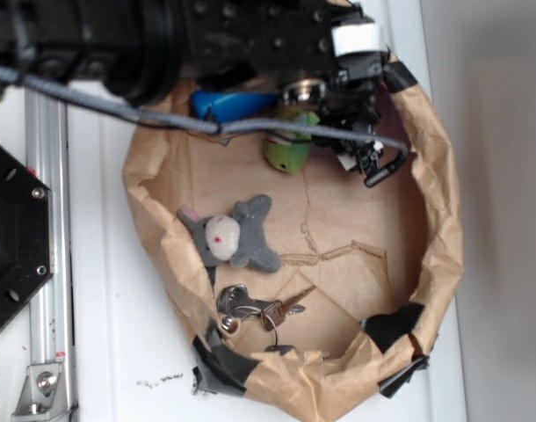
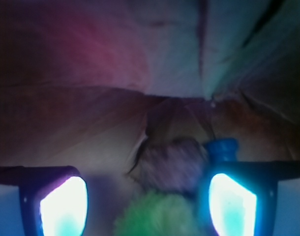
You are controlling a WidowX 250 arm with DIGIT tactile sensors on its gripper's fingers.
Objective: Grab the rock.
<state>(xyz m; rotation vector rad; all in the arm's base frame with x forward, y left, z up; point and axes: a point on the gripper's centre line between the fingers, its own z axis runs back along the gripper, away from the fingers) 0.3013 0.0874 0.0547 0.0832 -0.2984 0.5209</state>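
Note:
In the wrist view the rock is a blurred, mottled brown-grey lump on the brown paper, just ahead of my fingertips and nearer the right finger. A green plush toy lies in front of it, low between my fingers. My gripper is open, with both lit pads wide apart and touching nothing. In the exterior view my gripper hangs at the top of the paper basin beside the green plush toy. The arm hides the rock there.
A crumpled brown paper basin with taped rim holds everything. A blue object lies at its top edge, seen beside the right finger as the blue object. A grey plush mouse and keys lie lower left. A grey cable crosses above.

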